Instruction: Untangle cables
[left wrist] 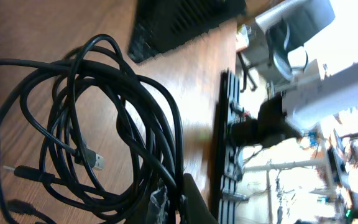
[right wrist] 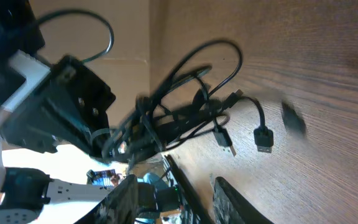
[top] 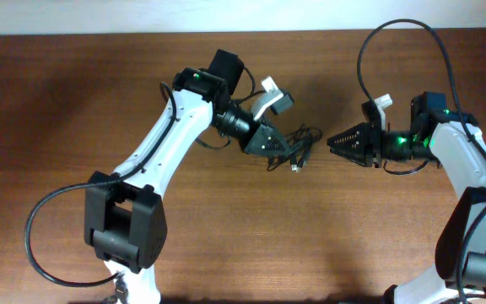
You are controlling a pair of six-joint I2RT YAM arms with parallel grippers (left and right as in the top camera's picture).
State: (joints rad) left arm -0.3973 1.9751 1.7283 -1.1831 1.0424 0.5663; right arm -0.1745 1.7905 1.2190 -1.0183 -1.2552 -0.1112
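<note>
The left end effector [top: 287, 152] is pinched together on the cables [left wrist: 124, 127]. The pinch point itself sits at the cut-off lower edge of its wrist view and is hard to make out. The right end effector [top: 332, 141] stands apart and empty, near the bundle without touching it. The cables form a loose tangle of loops held up above the bench [top: 74, 93] between the two arms, with silvery plugs [right wrist: 227, 144] at the outer side. A dark smear [right wrist: 294, 118] near the plugs is too blurred to name, perhaps another cable end. The bench is brown wood grain. The room behind is bright, cluttered and out of focus.
</note>
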